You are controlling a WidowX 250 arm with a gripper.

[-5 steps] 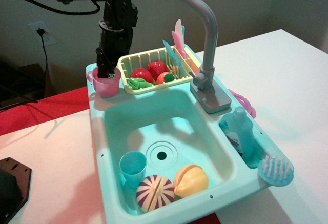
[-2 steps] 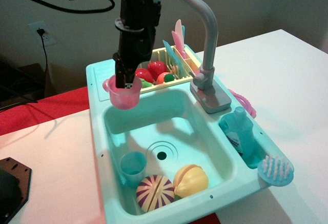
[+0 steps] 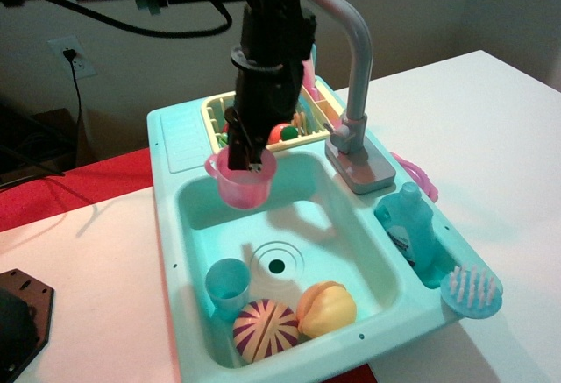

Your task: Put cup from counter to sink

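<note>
arm base cut off, dish rack (image 3: 215,107) part-hidden

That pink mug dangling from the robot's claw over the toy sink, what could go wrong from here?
The gripper pinches only the rim of the pink mug, so the mug could slip or swing and drop early. If it is released here over the sink, it may tumble onto the small teal cup or the striped ball rather than land upright. The arm also passes close to the dish rack.

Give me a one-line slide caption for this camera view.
Gripper holds the pink cup above the sink basin, off the counter.
</note>
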